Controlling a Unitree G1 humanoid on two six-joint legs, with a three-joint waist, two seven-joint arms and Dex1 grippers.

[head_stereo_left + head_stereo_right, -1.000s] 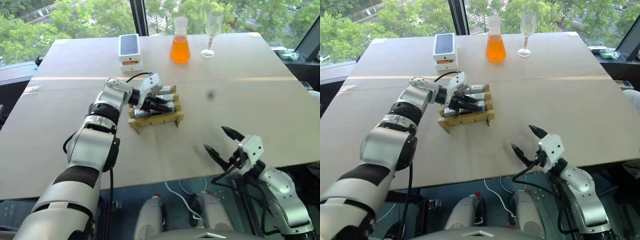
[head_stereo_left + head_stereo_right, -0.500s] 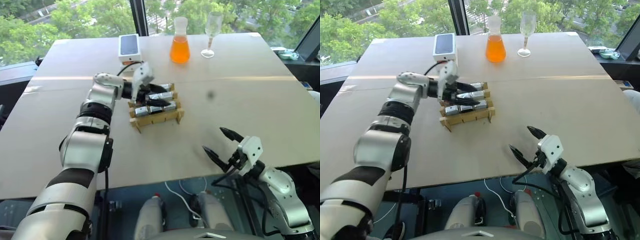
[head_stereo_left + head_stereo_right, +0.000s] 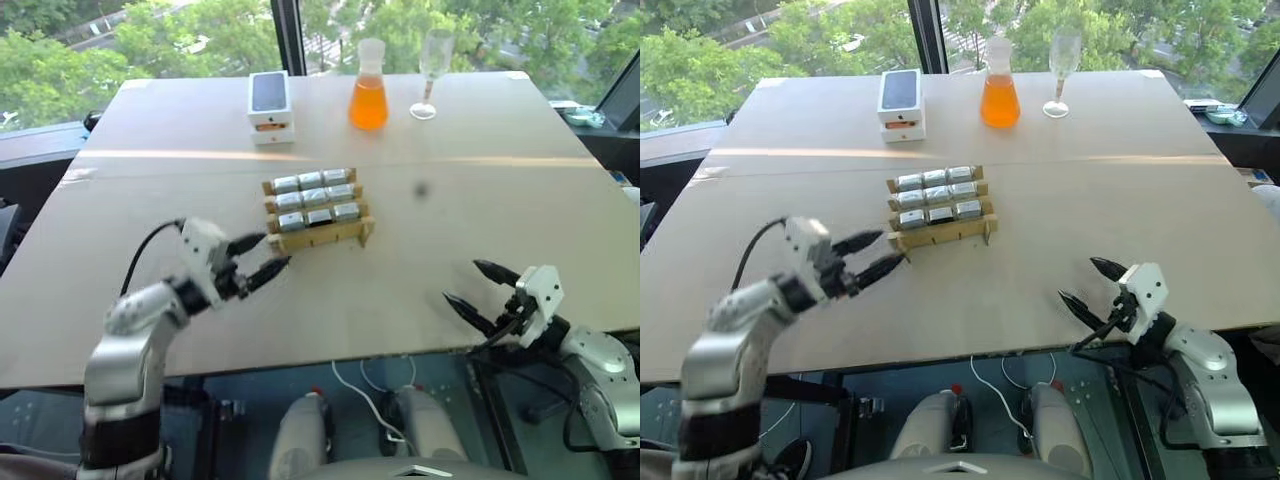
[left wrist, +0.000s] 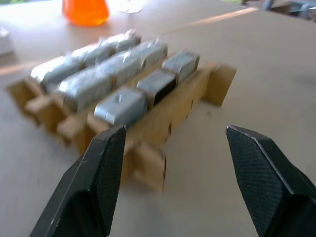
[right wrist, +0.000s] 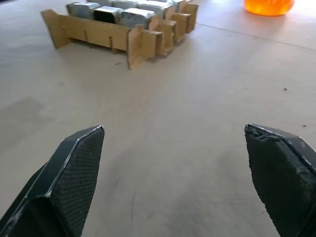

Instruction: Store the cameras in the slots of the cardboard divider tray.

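Observation:
The cardboard divider tray (image 3: 350, 232) stands mid-table, slightly left of centre. Silver-grey cameras (image 3: 313, 197) fill its three rows of slots; in the left wrist view one camera (image 4: 159, 84) in the near row shows a dark face. My left gripper (image 3: 258, 257) hovers open and empty near the table's front left, a short way in front of the tray's left corner. My right gripper (image 3: 478, 286) is open and empty by the front right edge, well clear of the tray (image 5: 106, 33).
A white phone box (image 3: 270, 105), an orange-filled flask (image 3: 368, 86) and a wine glass (image 3: 429, 71) stand along the far side. Bare tabletop surrounds the tray. Windows lie beyond the far edge.
My left gripper let go over the tray, opened and pulled back toward the front left edge. The right gripper drifted slightly right. The camera view shifted a little.

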